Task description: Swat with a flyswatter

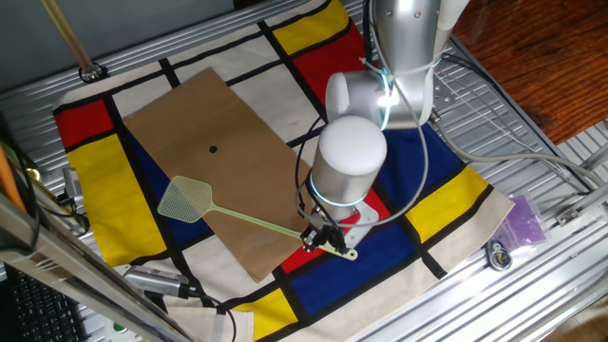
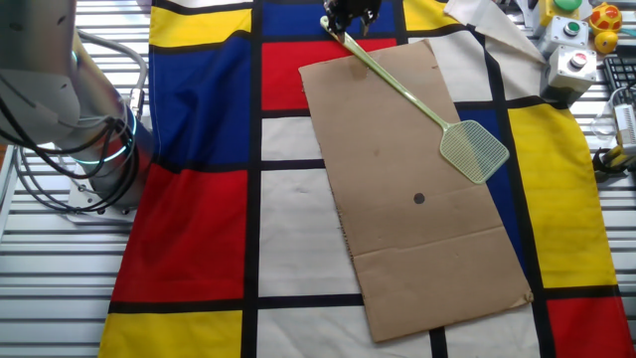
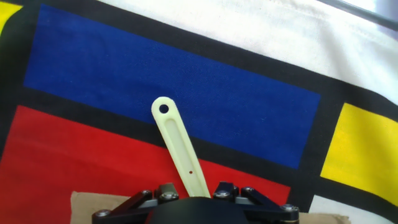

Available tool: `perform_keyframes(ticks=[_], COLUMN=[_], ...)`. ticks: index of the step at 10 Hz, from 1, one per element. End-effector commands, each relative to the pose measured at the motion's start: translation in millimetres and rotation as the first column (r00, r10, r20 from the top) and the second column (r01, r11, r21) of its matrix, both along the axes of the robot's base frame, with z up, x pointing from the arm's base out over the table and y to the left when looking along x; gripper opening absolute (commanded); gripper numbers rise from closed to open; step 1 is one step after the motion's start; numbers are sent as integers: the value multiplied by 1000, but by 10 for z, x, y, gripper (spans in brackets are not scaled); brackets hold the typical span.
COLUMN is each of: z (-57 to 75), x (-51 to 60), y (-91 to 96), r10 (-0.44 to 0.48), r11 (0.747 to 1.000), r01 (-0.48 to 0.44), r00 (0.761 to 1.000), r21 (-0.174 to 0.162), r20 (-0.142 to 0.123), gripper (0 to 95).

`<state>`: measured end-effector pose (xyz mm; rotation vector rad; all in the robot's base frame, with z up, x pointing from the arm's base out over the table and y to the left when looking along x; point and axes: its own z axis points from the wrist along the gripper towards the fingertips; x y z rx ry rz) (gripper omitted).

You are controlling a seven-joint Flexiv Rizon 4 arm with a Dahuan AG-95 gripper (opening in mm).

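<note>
The pale yellow-green flyswatter (image 1: 185, 199) reaches out over the brown cardboard sheet (image 1: 228, 152), its mesh head at the sheet's left edge. My gripper (image 1: 323, 237) is partly open around the handle near its narrow end, which sticks out behind the fingers. In the other fixed view the gripper (image 2: 350, 15) is at the top and the swatter head (image 2: 474, 151) is over the cardboard's right edge. In the hand view the handle end (image 3: 176, 140) with its hole runs over red and blue cloth from between the jaws (image 3: 193, 191). A small dark spot (image 2: 418, 198) lies on the cardboard.
A cloth of red, blue, yellow and white squares (image 1: 446, 190) covers the metal table. A purple object (image 1: 525, 220) lies at the cloth's right corner. A box with buttons (image 2: 571, 62) and cables stand at the table edge. The arm's base (image 2: 94, 149) stands beside the cloth.
</note>
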<state>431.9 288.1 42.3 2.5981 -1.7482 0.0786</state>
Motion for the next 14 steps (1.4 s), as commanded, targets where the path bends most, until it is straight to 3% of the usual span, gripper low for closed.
perform_keyframes(ticks=[1, 6, 14], z=[2, 2, 2], x=[4, 4, 4], y=[17, 17, 17], r10=[0, 3, 14], r11=[1000, 999, 999], r01=[0, -2, -14], r00=[1000, 1000, 1000], r21=[-24, -36, -29], r20=[-4, 9, -1], gripper=[380, 380, 380])
